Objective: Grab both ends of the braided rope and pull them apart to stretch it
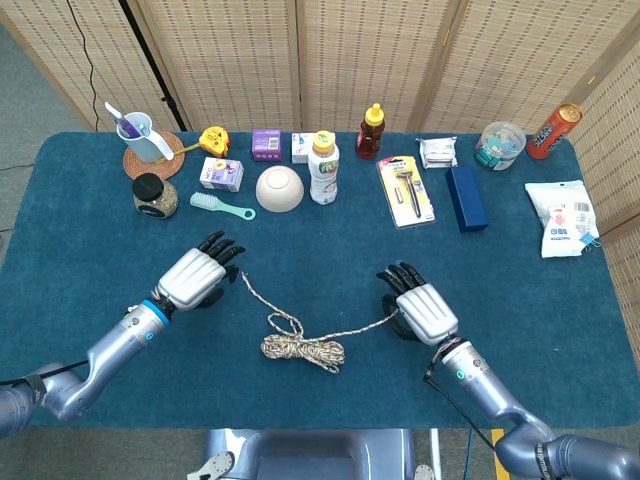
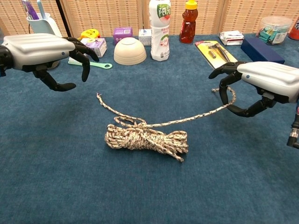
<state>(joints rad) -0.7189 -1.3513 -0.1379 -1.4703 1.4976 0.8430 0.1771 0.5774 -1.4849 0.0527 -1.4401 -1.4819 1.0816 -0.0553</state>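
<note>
— Right hand point(image 2: 261, 86), what is it doing?
— Its fingers are curled around one end of the rope point(image 2: 145, 135). That end goes up off the cloth into the hand, on the right side

— And the left hand point(image 2: 39, 53)?
— It holds nothing. Its fingers are spread and bent a little. It hangs over the table point(image 1: 80, 230) on the left, just beside the other rope end but not touching it

— Where is the rope?
— Most of it is a bundle lying near the middle of the blue table, on the near side. One loose end runs far and left from the bundle and lies flat. The other end runs right, up to the right hand

— What is behind it?
— A bowl point(image 1: 279, 189) turned upside down and a bottle point(image 1: 323, 167) stand at the far side. A green brush point(image 1: 221, 206) lies left of the bowl, and a jar point(image 1: 154, 195) is further left. They are all well apart from the rope
</note>
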